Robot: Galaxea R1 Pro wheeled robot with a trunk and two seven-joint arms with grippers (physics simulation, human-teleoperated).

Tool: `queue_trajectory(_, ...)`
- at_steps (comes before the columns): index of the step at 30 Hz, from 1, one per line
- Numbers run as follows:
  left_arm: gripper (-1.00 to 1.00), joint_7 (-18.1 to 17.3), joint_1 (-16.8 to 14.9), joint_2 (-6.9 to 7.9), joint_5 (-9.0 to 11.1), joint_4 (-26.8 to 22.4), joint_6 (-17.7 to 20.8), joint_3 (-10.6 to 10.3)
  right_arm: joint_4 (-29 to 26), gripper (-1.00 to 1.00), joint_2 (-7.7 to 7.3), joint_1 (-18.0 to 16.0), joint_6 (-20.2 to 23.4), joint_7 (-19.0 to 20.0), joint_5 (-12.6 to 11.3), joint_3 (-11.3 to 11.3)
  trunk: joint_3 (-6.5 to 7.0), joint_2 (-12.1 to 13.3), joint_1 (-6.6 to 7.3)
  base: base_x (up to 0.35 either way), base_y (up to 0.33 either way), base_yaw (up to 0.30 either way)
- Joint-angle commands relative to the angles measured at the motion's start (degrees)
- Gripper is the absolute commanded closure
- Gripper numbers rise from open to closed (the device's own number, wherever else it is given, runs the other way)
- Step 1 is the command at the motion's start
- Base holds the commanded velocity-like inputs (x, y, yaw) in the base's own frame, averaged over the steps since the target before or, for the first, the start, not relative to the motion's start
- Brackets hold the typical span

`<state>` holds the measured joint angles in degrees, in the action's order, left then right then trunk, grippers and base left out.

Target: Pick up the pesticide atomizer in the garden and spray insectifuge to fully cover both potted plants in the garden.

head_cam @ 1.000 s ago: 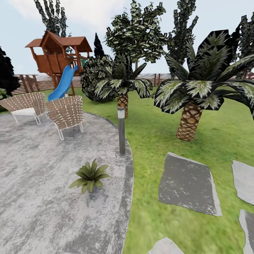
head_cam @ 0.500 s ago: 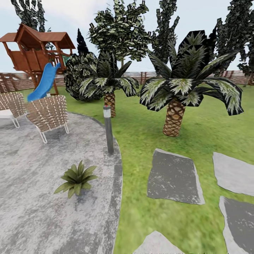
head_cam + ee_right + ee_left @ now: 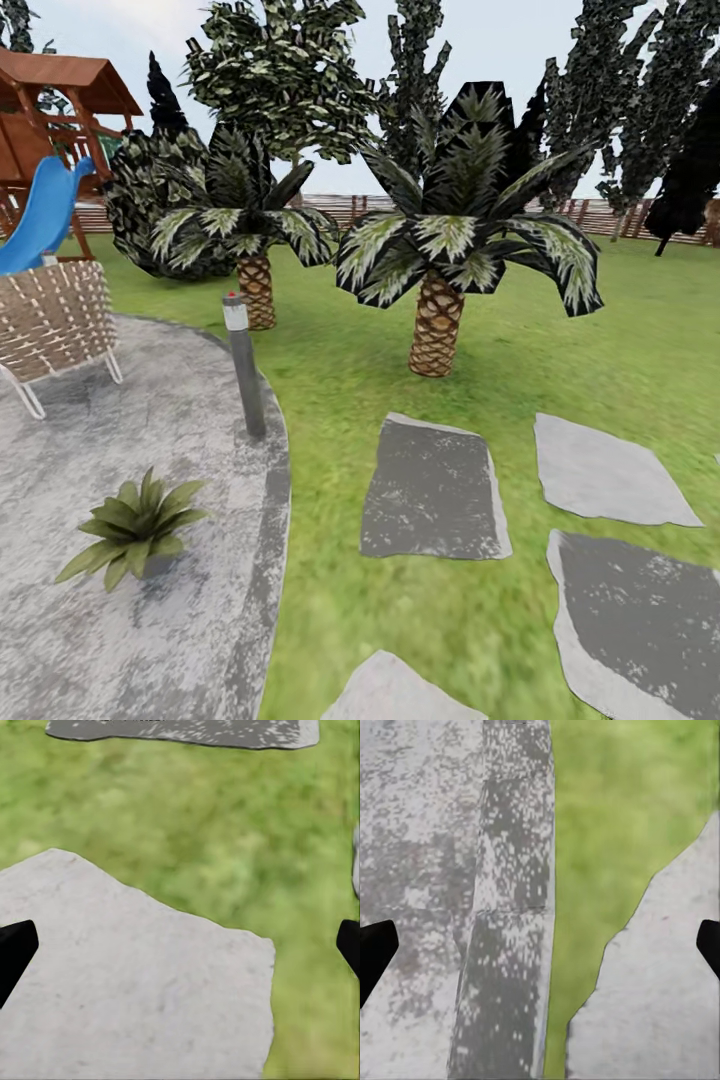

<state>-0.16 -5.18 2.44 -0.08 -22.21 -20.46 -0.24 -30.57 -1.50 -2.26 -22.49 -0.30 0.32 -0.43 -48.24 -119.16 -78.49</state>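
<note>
One potted plant (image 3: 135, 522), a low rosette of pointed green leaves, sits on the grey gravel patio (image 3: 150, 640) at the lower left of the head view. The second potted plant and the pesticide atomizer are out of view. In the left wrist view my left gripper (image 3: 540, 952) is open, its dark fingertips (image 3: 375, 954) wide apart above the patio's kerb, a grass strip and a pale stone. My right gripper (image 3: 180, 949) is also open and empty over a pale stepping stone (image 3: 127, 982) and lawn.
A grey post lamp (image 3: 244, 368) with a tiny red speck on top stands at the patio's edge. Two palms (image 3: 436, 330) (image 3: 256, 290) rise on the lawn behind it. Stepping stones (image 3: 435, 490) lie to the right. A wicker chair (image 3: 55, 325), a blue slide (image 3: 40, 215) and a slatted fence (image 3: 600, 215) are farther off.
The head camera has swung to the right, so the whole scene has slid left in the picture. More stepping stones show at the right; one of the chairs and part of the playhouse have left the frame.
</note>
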Motion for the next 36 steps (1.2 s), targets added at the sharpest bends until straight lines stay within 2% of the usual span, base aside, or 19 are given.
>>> queue_trajectory(1,-1.0,-0.02,-0.01,0.02,-0.01,-0.01,-0.17,-0.02,0.1,-1.0,0.05,-0.05,-0.18,-0.04,0.04,-0.01,-0.05,-0.02,-0.01,0.183,-0.251,-0.299)
queue_trajectory(10,-1.0,-0.02,0.0,0.14,0.11,0.04,-0.19,0.02,0.08,-1.0,0.02,-0.05,-0.18,-0.04,0.04,-0.01,-0.05,-0.02,-0.01,0.169,-0.185,-0.3)
queue_trajectory(36,-1.0,-0.02,-0.01,0.08,0.17,0.02,-0.2,0.07,-0.12,-1.0,0.01,-0.05,-0.24,-0.05,-0.05,-0.08,-0.05,-0.02,-0.01,0.004,-0.004,-0.3)
